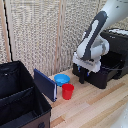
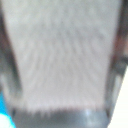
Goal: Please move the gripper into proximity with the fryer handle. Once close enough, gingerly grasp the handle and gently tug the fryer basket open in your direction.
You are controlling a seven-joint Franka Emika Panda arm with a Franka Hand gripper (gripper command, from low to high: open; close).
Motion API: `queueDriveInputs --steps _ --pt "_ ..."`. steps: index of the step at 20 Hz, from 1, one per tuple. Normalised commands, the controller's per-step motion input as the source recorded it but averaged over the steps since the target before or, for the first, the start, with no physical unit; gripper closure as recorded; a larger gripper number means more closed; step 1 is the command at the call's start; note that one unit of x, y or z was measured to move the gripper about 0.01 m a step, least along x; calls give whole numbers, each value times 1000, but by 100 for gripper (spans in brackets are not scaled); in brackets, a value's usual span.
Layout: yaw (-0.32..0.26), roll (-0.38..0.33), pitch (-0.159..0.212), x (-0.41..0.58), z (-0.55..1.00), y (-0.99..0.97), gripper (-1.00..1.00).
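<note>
The black fryer stands at the exterior view's right. Its fryer basket sticks out low toward the exterior view's left. My gripper points down at the basket's front end, blue-tipped fingers apart on either side of the spot where the fryer handle would be. The handle itself is hidden behind the gripper. The wrist view is blurred: a whitish-grey surface fills it, dark finger strips stand far apart at both edges, and nothing black lies between them.
On the wooden floor a red cup and a blue bowl sit just left of the basket. A dark blue board leans beside them, and a large black fabric crate fills the exterior view's lower left. A ribbed curtain wall stands behind.
</note>
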Motion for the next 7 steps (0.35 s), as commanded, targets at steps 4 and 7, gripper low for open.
queueDriveInputs --steps 4,7 --pt "-82 0 39 6 698 11 -100" --pt "-29 0 74 99 558 36 -100"
